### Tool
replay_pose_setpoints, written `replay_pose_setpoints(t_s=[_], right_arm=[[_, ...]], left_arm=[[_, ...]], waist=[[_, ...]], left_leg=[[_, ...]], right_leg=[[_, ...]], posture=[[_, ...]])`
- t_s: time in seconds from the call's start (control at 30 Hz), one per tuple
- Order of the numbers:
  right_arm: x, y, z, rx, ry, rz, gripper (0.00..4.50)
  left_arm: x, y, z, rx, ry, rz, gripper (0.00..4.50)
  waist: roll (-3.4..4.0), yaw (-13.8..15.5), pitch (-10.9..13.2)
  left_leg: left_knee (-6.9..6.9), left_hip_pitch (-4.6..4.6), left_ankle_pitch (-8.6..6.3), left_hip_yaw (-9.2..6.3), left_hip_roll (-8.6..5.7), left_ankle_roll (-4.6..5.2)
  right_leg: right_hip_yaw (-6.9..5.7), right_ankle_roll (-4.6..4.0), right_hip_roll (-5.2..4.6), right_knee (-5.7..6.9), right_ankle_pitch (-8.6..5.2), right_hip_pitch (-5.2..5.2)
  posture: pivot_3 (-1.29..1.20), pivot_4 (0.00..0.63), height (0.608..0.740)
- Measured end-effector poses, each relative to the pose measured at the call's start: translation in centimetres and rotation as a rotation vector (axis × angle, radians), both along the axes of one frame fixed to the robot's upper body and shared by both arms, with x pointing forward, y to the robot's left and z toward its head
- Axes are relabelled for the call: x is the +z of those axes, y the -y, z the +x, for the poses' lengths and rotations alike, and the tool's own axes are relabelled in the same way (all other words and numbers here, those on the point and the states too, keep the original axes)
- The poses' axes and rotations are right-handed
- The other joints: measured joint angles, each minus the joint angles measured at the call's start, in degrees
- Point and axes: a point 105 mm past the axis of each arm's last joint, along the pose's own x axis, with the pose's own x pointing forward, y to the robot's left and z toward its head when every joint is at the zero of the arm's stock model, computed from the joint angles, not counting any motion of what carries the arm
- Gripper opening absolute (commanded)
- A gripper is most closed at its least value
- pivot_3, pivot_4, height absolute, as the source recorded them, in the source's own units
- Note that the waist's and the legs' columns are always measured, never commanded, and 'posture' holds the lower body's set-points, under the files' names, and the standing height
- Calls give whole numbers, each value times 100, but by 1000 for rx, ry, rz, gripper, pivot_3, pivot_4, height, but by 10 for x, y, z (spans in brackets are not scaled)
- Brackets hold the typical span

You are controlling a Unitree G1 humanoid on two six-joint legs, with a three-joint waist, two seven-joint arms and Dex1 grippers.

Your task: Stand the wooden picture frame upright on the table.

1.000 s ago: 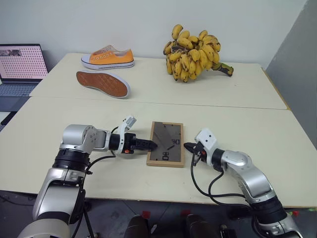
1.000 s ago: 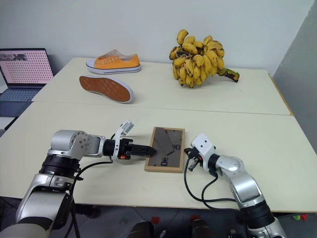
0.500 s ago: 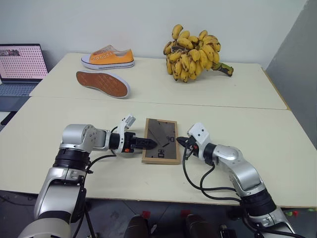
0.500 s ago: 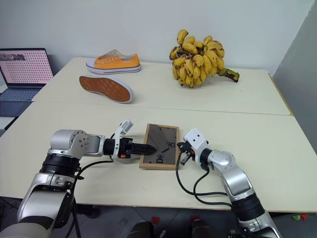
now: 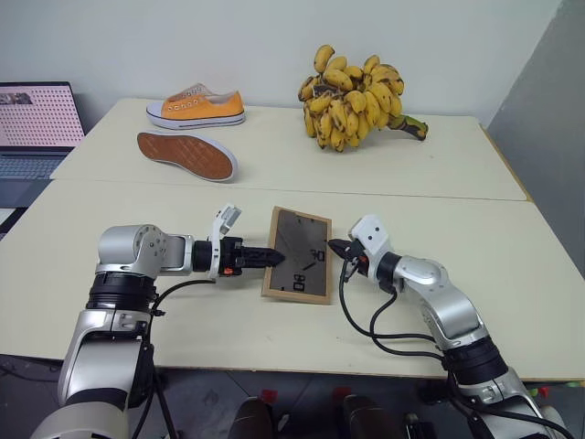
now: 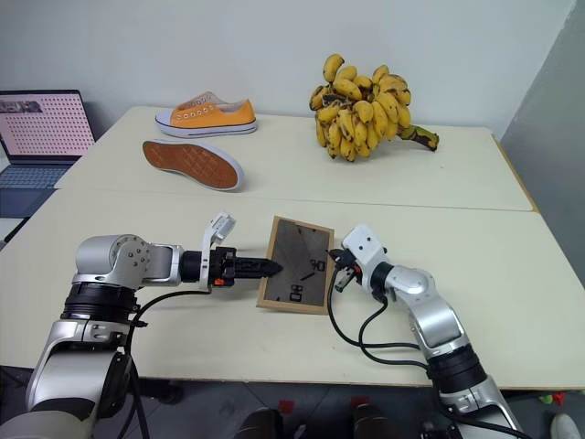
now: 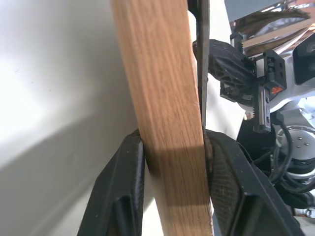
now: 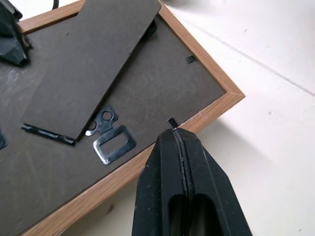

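Desk [image 5: 274, 338]: wide, pale cream, carrying everything.
Wooden picture frame [image 5: 300, 254]: near the front middle, dark back panel up, tilted, its left edge seemingly raised off the desk.
Left pincer [image 5: 274, 257]: pinching the frame's left wooden edge between both fingers [image 7: 123, 196].
Right pincer [image 5: 336, 247]: pressed together, tip at the frame's right edge.

My head stereo pair looks forward and down over the table [image 5: 439, 174] — both eyes share it. Each wrist camera sits close against the wooden picture frame [image 5: 299, 255].
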Motion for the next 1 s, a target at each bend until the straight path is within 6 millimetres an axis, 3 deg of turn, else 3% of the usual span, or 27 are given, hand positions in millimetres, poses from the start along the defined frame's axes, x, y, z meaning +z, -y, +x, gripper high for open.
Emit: replay_pose_setpoints(t_s=[0.3, 0.5, 0.63, 0.73, 0.87, 0.9, 1.0], right_arm=[[1, 9, 3, -13, 30, -27, 0], [-17, 67, 11, -148, -27, -131, 0], [-5, 99, 16, -213, -2, -161, 0], [2, 106, 15, -208, 2, -153, 0], [24, 107, 12, -184, 40, -127, 0], [34, 104, 12, -178, 45, -97, 171], [94, 86, 6, -115, 121, 41, 830]], left_arm=[[2, 3, 2, 10, 4, -16, 1370], [34, -5, 18, 80, 127, -83, 1370], [53, -16, 29, 157, 207, -126, 1370], [61, -20, 32, 179, 243, -143, 1370], [77, -20, 31, 168, 336, -142, 1370], [82, -18, 28, 156, 362, -142, 1370], [94, -13, 21, 115, 427, -148, 1370]], waist=[[0, 1, 0], [8, 28, 6], [11, 19, 7], [13, 10, 9], [17, 12, 12], [20, 9, 14], [47, -2, 31]], left_leg=[[1, 0, 0, 0, 0, 0], [1, -5, 0, 1, -2, -1], [-1, -5, 0, 2, -1, -1], [-1, -5, 0, 2, -1, -1], [-1, -8, 1, 2, -1, -1], [1, -8, 1, 3, -1, -1], [-1, -8, 2, 0, 0, -2]], right_leg=[[-1, 0, 0, 0, 0, 1], [2, 0, -1, -2, 0, -3], [2, 0, 0, -2, 0, -4], [3, 0, 0, -2, 0, -4], [3, 0, -1, -2, 0, -4], [3, -1, -1, -1, 1, -4], [2, -1, -1, 4, 1, -6]], posture=[[0, 150, 740], [0, 150, 740], [0, 150, 740], [0, 150, 740], [0, 150, 740], [0, 150, 740], [0, 150, 740]])
